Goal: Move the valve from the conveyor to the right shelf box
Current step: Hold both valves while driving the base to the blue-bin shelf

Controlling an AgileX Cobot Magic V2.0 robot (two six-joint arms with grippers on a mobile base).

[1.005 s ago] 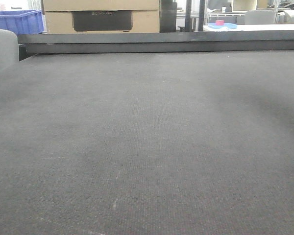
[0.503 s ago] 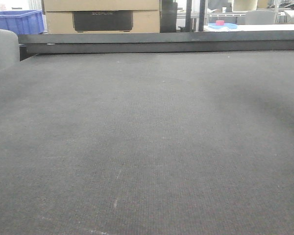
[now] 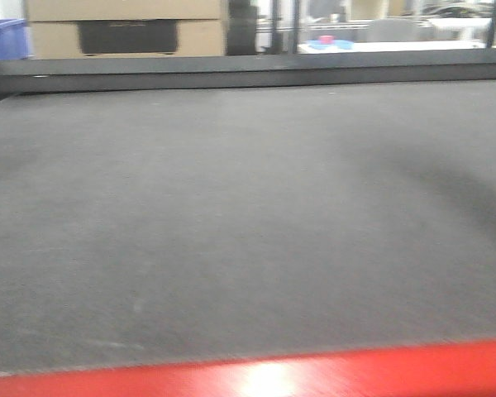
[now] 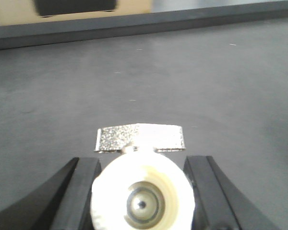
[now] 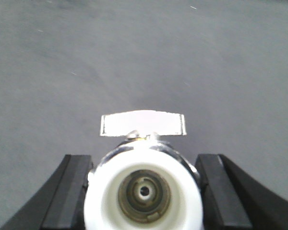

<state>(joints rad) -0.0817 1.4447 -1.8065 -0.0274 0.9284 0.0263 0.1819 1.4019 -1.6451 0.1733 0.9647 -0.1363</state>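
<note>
Valves, two: rigid metal bodies, white ends, flat lever handles; likely weighty and slick. Left valve point(image 4: 143, 196) clamped in left end effector point(image 4: 141, 160), right valve point(image 5: 144, 189) in right end effector point(image 5: 143, 158), both over conveyor point(image 3: 231, 207). Best hold: round body flanks.

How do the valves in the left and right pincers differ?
The left valve looks cream with a speckled handle; the right valve looks white, with a smooth bright handle and a metal collar showing. Both sit end-on between black fingers, handle flat on top.
</note>
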